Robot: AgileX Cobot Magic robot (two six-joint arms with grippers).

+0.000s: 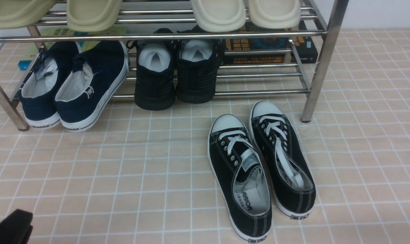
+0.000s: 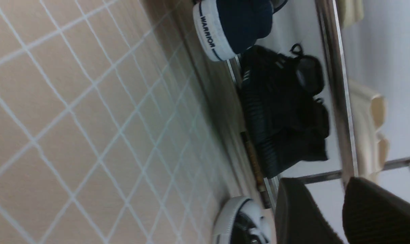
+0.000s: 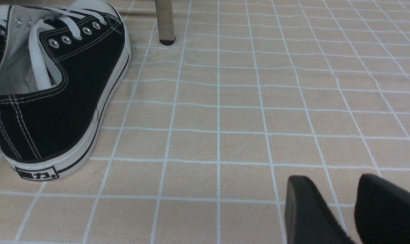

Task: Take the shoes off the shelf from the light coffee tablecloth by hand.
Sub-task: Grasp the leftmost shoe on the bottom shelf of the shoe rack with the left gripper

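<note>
The shoes sit low on the shelf.

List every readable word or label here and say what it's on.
"WARRIOR": heel sole of the navy shoe.
"ARRIOR", start hidden: insole of the left black lace-up sneaker.
"力" alone is clear: heel label of the other lace-up sneaker.
Books behind the rack: too small to read.

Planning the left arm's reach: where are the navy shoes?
Front view: the navy shoes sit at the left of the shelf, lower tier, beside the all-black pair.
</note>
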